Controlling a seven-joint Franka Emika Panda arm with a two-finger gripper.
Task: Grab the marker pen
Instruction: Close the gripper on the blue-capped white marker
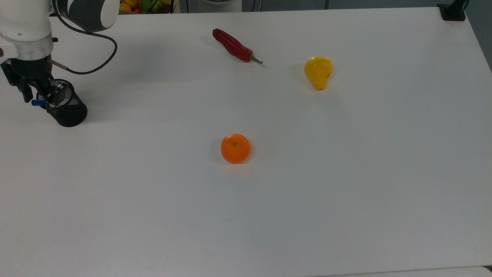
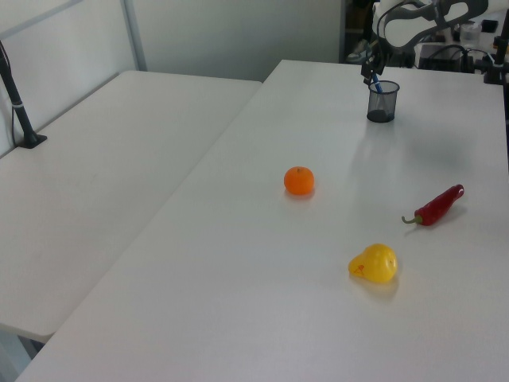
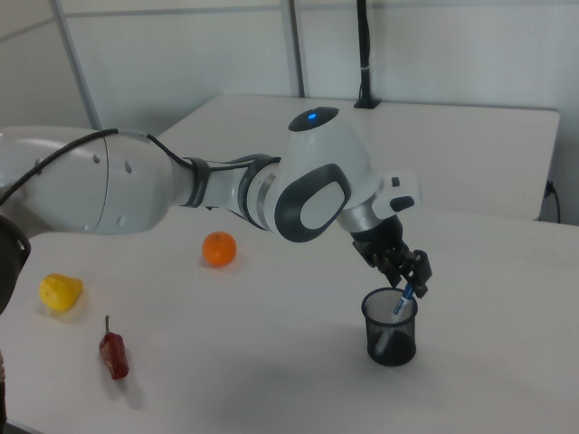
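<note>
**Tool at the rim of the mesh cup, around the marker's blue end**

Top view: the landmark is the black mesh pen cup (image 1: 68, 109), which stands near the top view's left edge of the white surface (image 1: 269, 200). The marker pen (image 1: 38, 102) leans in the cup, and its blue cap pokes out over the rim toward the top view's left. The tool (image 1: 37, 92) hangs right at the rim with its dark fingers on either side of the blue end; whether they press on it or merely flank it I cannot tell. A black cable (image 1: 92, 57) loops from the wrist above the cup. Well away from the cup toward the top view's right lie an orange (image 1: 235, 148), a red chili pepper (image 1: 233, 46) and, farthest off, a yellow pear (image 1: 318, 72).

Left view: the cup (image 2: 382, 102) stands at the far end of the surface (image 2: 262, 302), with the tool (image 2: 372, 72) just above its rim and the blue end of the marker (image 2: 377, 85) under it. The orange (image 2: 299, 181), chili (image 2: 436, 206) and pear (image 2: 373, 263) lie nearer the camera than the cup.

Right view: the tool (image 3: 409, 278) tilts down onto the cup (image 3: 390, 326), with the marker (image 3: 403, 298) slanting from between the fingers into the mesh. The orange (image 3: 219, 249), pear (image 3: 60, 292) and chili (image 3: 113, 354) lie well off toward the right view's left of the cup.
</note>
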